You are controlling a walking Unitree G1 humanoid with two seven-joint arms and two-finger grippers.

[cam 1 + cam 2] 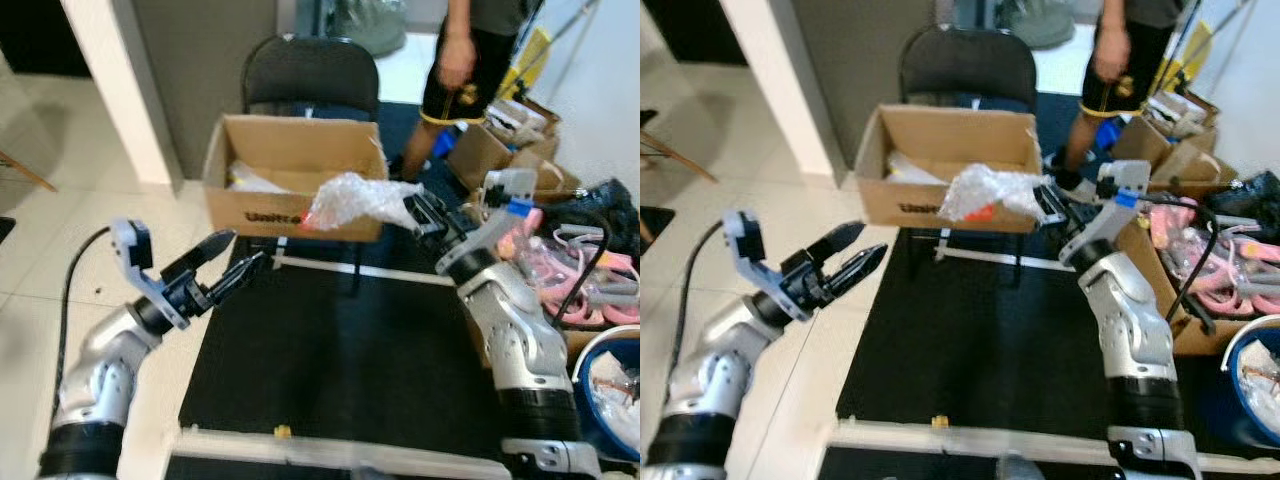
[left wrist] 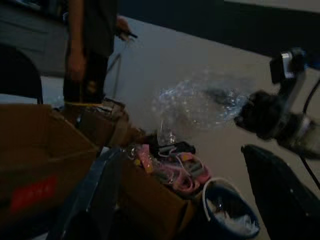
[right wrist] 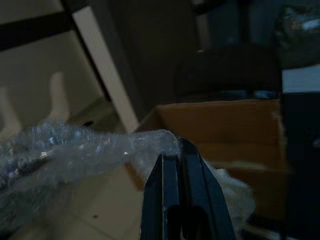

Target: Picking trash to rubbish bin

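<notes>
The right gripper (image 1: 418,214) has its two black fingers pinched tight on one end of a crumpled wad of clear bubble wrap (image 1: 355,198), which hangs in the air just in front of the open cardboard box (image 1: 292,178) at twelve o'clock. The box sits on a black folding chair (image 1: 308,75). The left gripper (image 1: 228,262) is raised at nine o'clock with its fingers a little apart and nothing between them. Underfoot is a black mat (image 1: 340,355) laid over pale floor tiles (image 1: 70,240), with a white strip across the mat below the box. A person (image 1: 468,55) in dark shorts stands at one o'clock among more cartons (image 1: 492,150). At three o'clock lies a heap of pink items (image 1: 560,275), and at four o'clock a blue bucket (image 1: 596,365)
</notes>
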